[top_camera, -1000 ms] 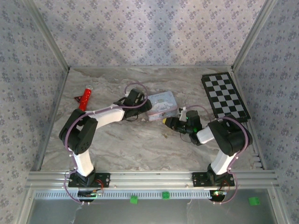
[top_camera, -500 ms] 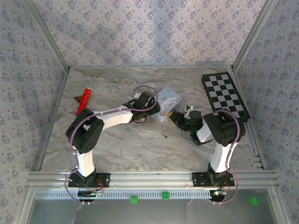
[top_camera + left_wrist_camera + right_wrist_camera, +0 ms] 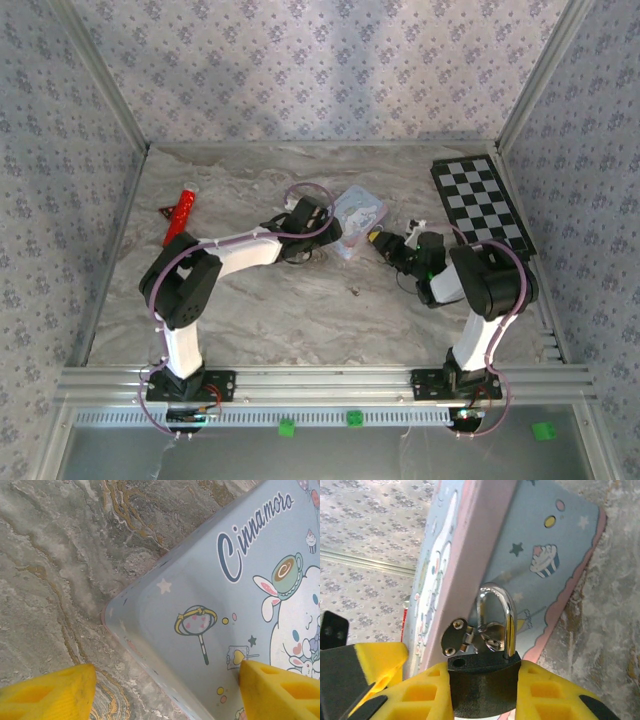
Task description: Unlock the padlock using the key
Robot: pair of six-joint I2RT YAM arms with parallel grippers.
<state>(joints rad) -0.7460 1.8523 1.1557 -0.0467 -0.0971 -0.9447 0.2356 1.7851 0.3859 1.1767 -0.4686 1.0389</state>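
Swung inward over the past second, with the pale blue cartoon tin [image 3: 358, 213] turned cornerwise and nudged back along the marbled counter [image 3: 250, 310], and with the right tool [image 3: 379, 240] drawn up against its right side. Pinching the padlock [image 3: 482, 687] by its black body, squeezed between two yellow pads [image 3: 420, 700] from either side. Seen from the right wrist with the silver shackle [image 3: 502, 615] open in front of a small metal hasp [image 3: 457, 637] on the tin's pink-trimmed edge, so held right at the tin, on the side facing the right arm. Spread wide at the left tool [image 3: 162, 692], with one yellow fingertip [image 3: 47, 690] over bare counter and the other above the printed lid, the tin's rounded corner lying between them; impossible to say whether either pad touches the metal. Gripping nothing there. Farther off on the counter, well apart from the tin: a red object [image 3: 181, 211] by the left wall, a checkered board [image 3: 482, 205] at the back right, and a small dark speck [image 3: 355, 291] toward the front, too small to identify.
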